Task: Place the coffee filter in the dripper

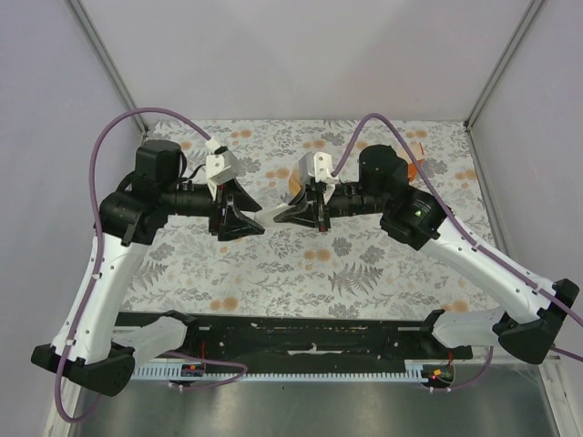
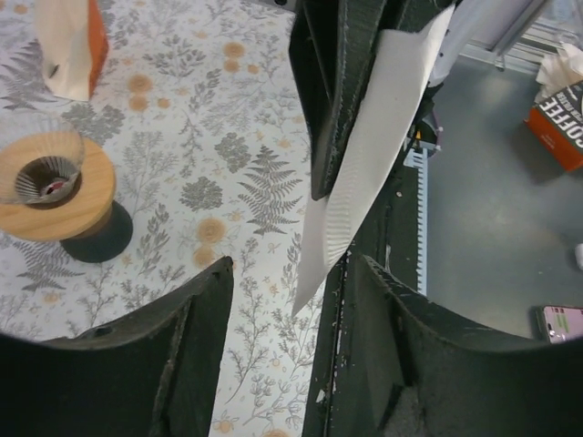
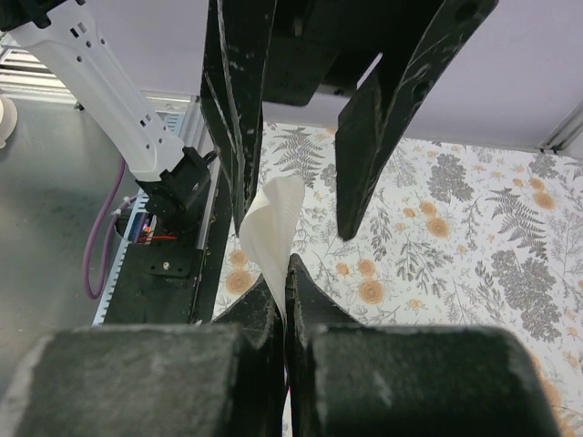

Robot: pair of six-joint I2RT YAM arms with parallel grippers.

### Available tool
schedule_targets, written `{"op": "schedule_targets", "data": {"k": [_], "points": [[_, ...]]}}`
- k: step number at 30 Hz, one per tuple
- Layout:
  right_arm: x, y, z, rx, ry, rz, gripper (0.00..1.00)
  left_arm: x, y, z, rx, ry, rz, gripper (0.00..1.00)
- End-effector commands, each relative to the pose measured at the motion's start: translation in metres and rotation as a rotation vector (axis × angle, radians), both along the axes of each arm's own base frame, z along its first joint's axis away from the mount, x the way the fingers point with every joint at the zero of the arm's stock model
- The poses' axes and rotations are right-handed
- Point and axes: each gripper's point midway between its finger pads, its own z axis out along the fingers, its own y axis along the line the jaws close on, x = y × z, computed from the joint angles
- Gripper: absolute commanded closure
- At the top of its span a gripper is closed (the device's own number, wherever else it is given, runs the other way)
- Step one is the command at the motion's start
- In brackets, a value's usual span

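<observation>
Pinching coffee filter (image 3: pixel 273 218) mid-air above tabletop (image 1: pixel 364 264) centre, right gripper (image 3: pixel 286 269) clamped on one edge; left gripper (image 2: pixel 291 264) fingers apart, straddling other edge; dripper (image 2: pixel 55 187) sits toward far edge.

White coffee filter (image 1: pixel 271 215) over floral table (image 1: pixel 364 264)

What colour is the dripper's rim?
Orange-brown; the dripper shows best in the left wrist view.

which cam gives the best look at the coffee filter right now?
Left wrist: the coffee filter shows broadside, pleated edge included. Right wrist shows only a curled part above the shut right claw. Top external: just a white sliver.
</observation>
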Motion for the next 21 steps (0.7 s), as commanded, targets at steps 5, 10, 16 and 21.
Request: {"op": "schedule_targets", "data": {"k": [5,10,16,21], "points": [[0.005,0.007,0.03,0.077,-0.041,0.002,1.0,-0.019,-0.016,0.0,-0.064,0.094,-0.127,0.58],[0.009,0.009,0.027,0.073,-0.036,-0.006,1.0,-0.02,-0.019,0.003,-0.068,0.108,-0.134,0.94],[0.024,-0.006,0.024,0.067,-0.004,-0.065,0.6,-0.004,-0.013,-0.005,0.001,0.095,-0.021,0.98],[0.029,-0.044,0.021,0.078,0.013,-0.111,0.19,0.037,0.022,-0.017,0.204,-0.093,0.23,0.98]]}}
